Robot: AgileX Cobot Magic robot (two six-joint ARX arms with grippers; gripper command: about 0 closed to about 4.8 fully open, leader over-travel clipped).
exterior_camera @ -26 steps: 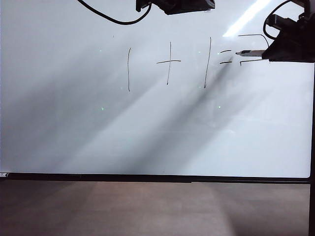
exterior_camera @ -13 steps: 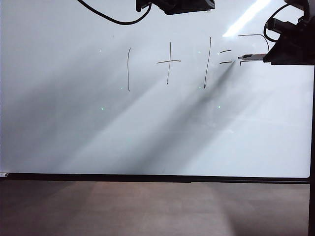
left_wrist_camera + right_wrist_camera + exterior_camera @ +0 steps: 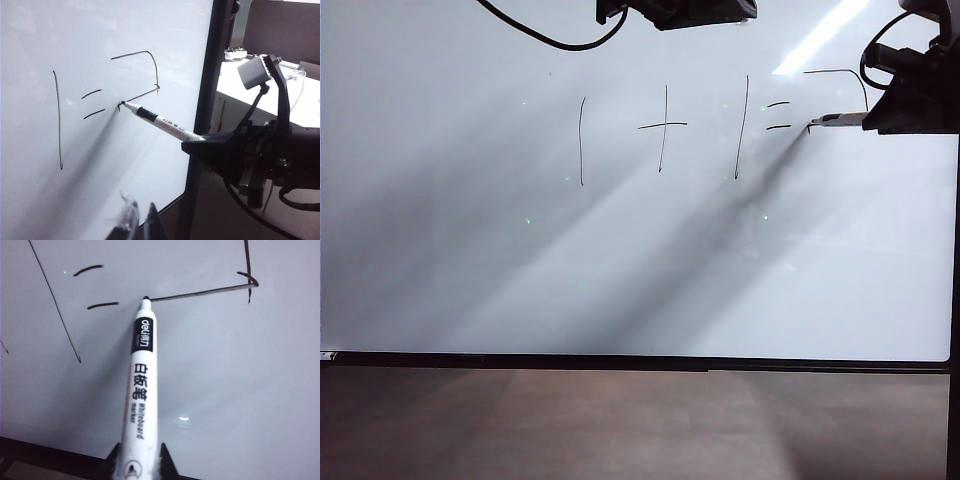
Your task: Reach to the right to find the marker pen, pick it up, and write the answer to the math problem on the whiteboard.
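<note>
Marker pen [image 3: 140,390] front and centre, clamped at its rear end in the right claw [image 3: 136,462], tip pressed to the whiteboard [image 3: 620,270] at the end of a horizontal stroke just right of the equals sign. Only the two dark finger points of that claw show in its own wrist view; in the exterior view the right claw [image 3: 865,120] sits at the right edge, its arm cut off by the frame. The pen barrel reads "deli" on a black band, then Chinese characters and "whiteboard marker" in small print. The math problem [image 3: 665,135] reads one plus one equals in thin black strokes. The answer [image 3: 140,75] is partly drawn: a top bar, a down stroke and a slanted return line, ending at the pen tip. The left claw [image 3: 139,220] peeks in at the edge of its wrist view, fingertips nearly together with nothing between them, hanging high in front of the board. Glossy glare streaks cross the board. A brown surface [image 3: 620,420] lies below it, and a pale counter [image 3: 235,75] with blurred small items stands beyond the board's black edge.
</note>
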